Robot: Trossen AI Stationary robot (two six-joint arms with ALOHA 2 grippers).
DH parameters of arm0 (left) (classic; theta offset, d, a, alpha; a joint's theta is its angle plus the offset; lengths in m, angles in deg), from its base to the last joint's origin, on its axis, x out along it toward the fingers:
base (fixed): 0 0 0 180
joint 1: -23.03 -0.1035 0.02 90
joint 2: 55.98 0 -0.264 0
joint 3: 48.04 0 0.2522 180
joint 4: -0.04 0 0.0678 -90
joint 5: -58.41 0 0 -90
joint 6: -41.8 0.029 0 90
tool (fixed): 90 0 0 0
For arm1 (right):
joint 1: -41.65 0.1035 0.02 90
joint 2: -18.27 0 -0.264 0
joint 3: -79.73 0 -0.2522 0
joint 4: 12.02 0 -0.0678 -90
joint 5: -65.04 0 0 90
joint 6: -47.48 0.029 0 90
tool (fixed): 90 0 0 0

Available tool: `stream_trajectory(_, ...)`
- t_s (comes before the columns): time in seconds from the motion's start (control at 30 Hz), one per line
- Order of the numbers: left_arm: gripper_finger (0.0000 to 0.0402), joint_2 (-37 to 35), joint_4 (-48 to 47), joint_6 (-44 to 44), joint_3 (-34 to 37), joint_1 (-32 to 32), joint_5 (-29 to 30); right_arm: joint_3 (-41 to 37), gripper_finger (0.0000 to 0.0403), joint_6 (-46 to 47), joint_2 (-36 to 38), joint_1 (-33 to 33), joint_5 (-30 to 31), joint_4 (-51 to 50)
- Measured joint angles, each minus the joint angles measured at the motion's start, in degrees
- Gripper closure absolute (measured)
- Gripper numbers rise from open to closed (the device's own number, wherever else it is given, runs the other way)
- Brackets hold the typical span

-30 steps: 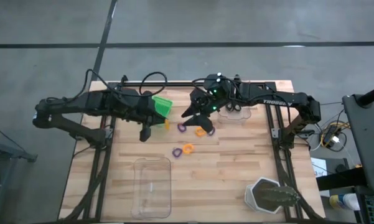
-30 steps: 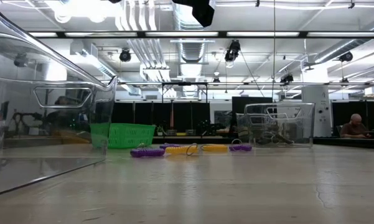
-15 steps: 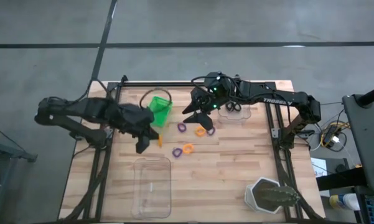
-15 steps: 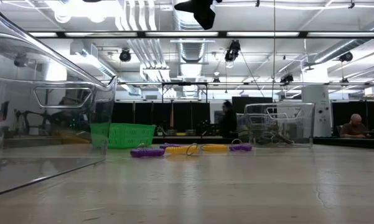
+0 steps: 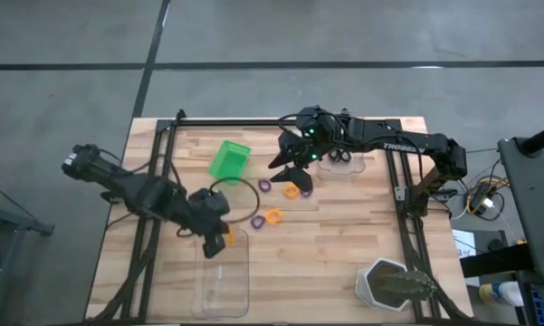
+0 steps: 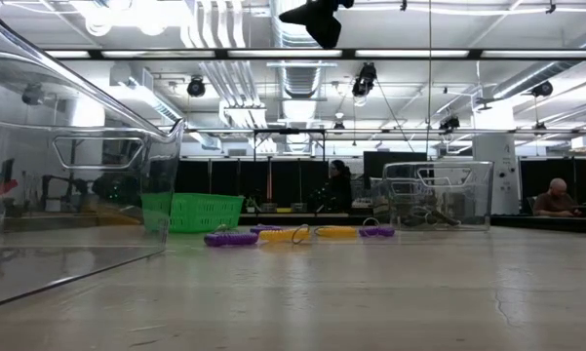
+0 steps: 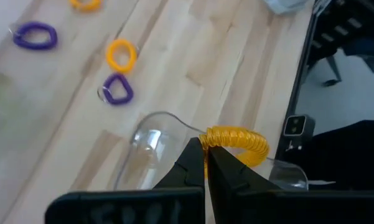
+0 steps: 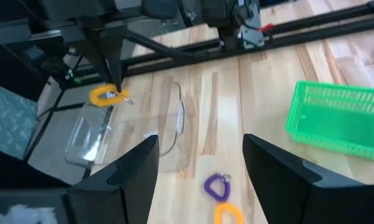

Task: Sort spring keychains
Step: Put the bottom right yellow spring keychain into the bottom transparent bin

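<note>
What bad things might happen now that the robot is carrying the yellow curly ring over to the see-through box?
The left tool pinches the orange keychain only by one edge, so it might slip out early. It hangs near the rim of the clear tray, so a release now might land it on the table instead. The right tool, open, hovers above the loose keychains and might scatter them if it drops carelessly.

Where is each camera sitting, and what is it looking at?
High view: above the table, looking straight down; both arms show.
Low view: at tabletop height, looking across at the green bin; one arm's dark tip hangs above.
Left wrist view: on the left arm, over the clear tray; the left gripper pinches an orange keychain.
Right wrist view: on the right arm; open right gripper.
Both wrist views share that keychain.
</note>
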Motion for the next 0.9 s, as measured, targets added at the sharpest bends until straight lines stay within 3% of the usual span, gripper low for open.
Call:
stream_trajectory(0.33,0.0401,7.7,-1.8,-8.2,0.0,5.6,2.5,0.0,0.0177,-3.7,0.0,0.0,-0.1,-9.0)
stream_trajectory(0.6,0.0401,15.3,-5.5,-10.0,0.1,8.1,2.2,0.0,0.0177,-6.6,0.0,0.0,-0.1,-12.5)
stream_trajectory(0.9,0.0401,21.8,-5.4,-8.2,0.1,8.2,-2.7,0.0,0.0177,-8.6,0.0,0.0,0.0,-12.6)
